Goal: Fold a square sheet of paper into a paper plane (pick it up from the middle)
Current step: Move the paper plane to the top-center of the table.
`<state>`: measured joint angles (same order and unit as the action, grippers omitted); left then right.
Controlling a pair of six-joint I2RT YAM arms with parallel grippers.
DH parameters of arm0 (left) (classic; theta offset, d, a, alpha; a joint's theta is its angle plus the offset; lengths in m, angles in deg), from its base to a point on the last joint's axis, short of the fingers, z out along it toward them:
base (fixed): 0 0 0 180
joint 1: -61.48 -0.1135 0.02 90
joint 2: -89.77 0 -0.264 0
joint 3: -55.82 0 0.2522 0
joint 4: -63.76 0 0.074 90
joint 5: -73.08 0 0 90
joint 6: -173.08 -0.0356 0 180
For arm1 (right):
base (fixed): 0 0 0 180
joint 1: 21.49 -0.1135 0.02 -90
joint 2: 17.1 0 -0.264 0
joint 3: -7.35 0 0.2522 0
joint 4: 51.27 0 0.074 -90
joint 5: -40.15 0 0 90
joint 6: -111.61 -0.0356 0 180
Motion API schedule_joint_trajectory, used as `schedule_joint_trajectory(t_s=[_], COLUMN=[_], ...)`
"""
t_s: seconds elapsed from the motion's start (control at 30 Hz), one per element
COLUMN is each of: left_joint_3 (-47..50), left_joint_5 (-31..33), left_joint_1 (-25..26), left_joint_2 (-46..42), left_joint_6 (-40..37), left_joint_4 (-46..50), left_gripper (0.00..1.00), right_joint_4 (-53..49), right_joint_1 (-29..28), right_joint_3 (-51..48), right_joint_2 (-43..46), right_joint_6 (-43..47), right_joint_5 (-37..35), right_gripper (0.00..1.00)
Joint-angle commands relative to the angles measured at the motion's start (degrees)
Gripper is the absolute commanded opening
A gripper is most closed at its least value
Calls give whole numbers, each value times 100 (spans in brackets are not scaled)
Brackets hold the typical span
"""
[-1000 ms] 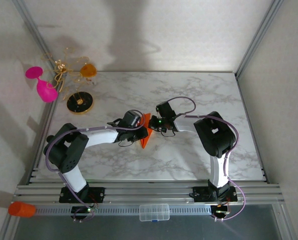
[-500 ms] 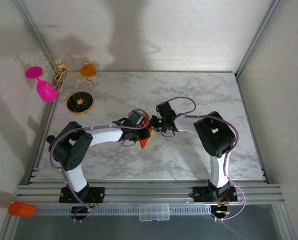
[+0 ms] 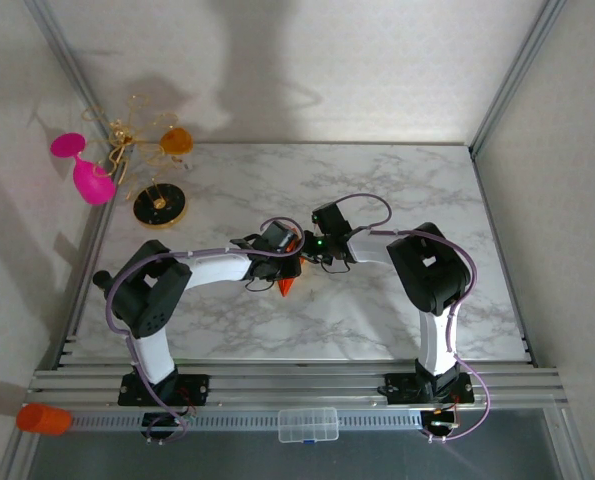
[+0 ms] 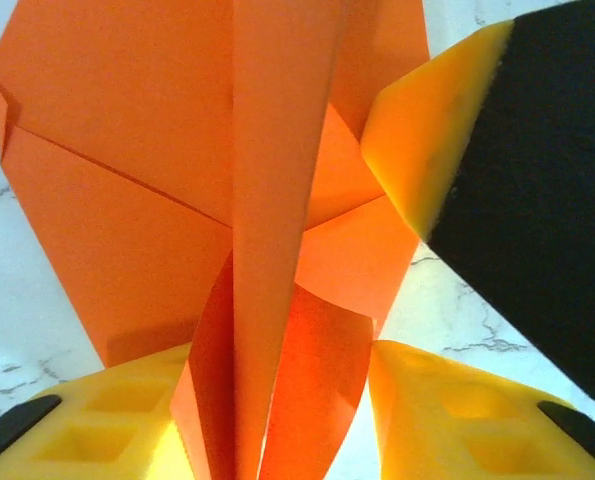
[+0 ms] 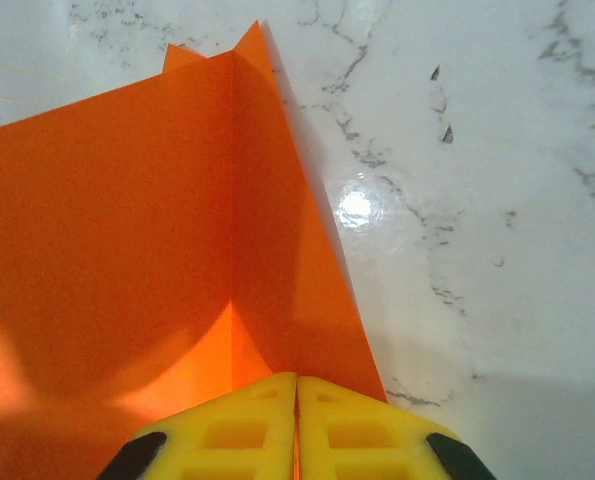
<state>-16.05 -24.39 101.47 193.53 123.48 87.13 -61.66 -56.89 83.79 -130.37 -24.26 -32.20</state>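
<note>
Item: paper [image 3: 287, 284], orange, part-folded into a pointed shape with a raised centre ridge. Location: middle of the table [image 3: 407, 180], just below frame centre in the top view, wedged between the two wrists, with its tip toward the lower edge of the frame. Right gripper [image 5: 297, 390]: clenched on the paper's edge, pads meeting at bottom centre of its own view, the sheet spreading up and to the left from them. Left gripper [image 4: 274, 400]: fingers [image 4: 87, 430] parted at the bottom of its view. The ridge stands upright in the gap and the flaps fan loosely rather than lying pressed flat, so the grip looks released. Axis: in the left wrist view the ridge runs straight up the frame, away from the left fingers and in line with their gap. Both arms are equally near, and the right one has the hold. Assessment: the next crease likely depends on the ridge staying centred between the left fingers, so that closing would press along it, not across.
</note>
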Motion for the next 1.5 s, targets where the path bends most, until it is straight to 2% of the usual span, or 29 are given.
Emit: schedule_joint_trajectory(t_s=[0.0,0.17,0.3,0.53,0.83,1.17,1.47], left_joint_3=[-157,-91,121,152,-32,-261,-355], left_joint_5=[261,348,36,-93,27,202,278], left_joint_1=[27,-105,-270,-281,-159,-106,-99], left_joint_2=[18,-199,-331,-144,-10,164,167], left_joint_6=[-104,84,283,329,-106,-138,-103], left_joint_4=[262,216,-94,-152,264,435,441], left_gripper=[41,35,31,29,30,22,26], right_joint_4=[-434,-434,-435,-426,-421,-373,-364], right_joint_1=[13,15,15,18,24,20,23], right_joint_3=[-133,-130,-118,-111,-92,-102,-106], right_joint_2=[-287,-298,-317,-321,-327,-309,-318], right_joint_6=[-24,-10,-18,-2,4,-28,-30], right_joint_5=[-139,-138,-135,-130,-114,-59,-42], right_gripper=[10,10,10,10,10,10,10])
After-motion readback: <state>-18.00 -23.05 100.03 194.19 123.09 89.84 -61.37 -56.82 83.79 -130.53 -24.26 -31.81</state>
